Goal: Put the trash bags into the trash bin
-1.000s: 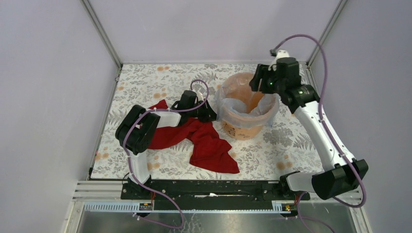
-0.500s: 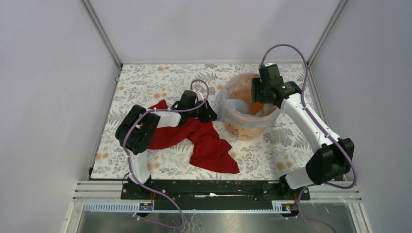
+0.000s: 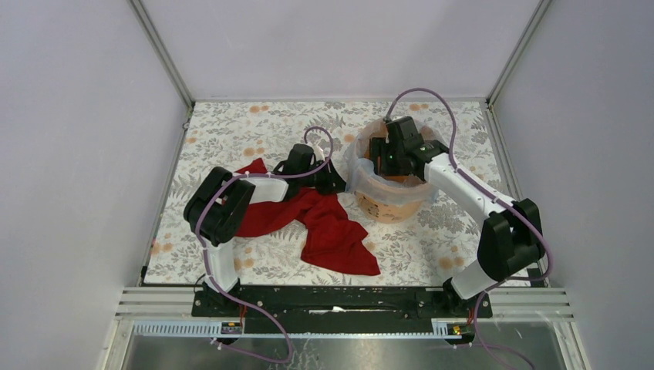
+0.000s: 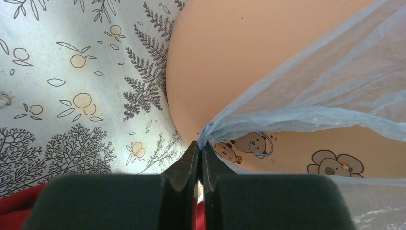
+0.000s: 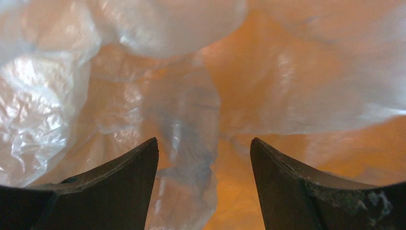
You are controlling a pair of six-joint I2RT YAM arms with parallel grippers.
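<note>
The orange trash bin (image 3: pixel 392 202) stands right of the table's middle. The pale-blue trash bag (image 3: pixel 356 168) lines it and drapes over its rim. My left gripper (image 3: pixel 335 182) sits low against the bin's left side, shut on the bag's hanging edge. In the left wrist view, its tips (image 4: pixel 200 146) pinch the film (image 4: pixel 330 96) in front of the bin's printed wall (image 4: pixel 230 57). My right gripper (image 3: pixel 379 150) reaches down inside the bin. It is open (image 5: pixel 204 143), with a loose fold of the bag (image 5: pixel 186 115) between its fingers and the orange inside (image 5: pixel 311 158) behind.
A large red cloth (image 3: pixel 328 227) lies spread on the flower-patterned table (image 3: pixel 231 131), under and beside my left arm. Its edge shows as red cloth (image 4: pixel 14 208) at the left wrist view's lower left. Frame posts and grey walls enclose the table.
My right arm swung in from the back right, over the bin, and went down into it with its jaws spreading wider. The left arm and the bin have not moved.
</note>
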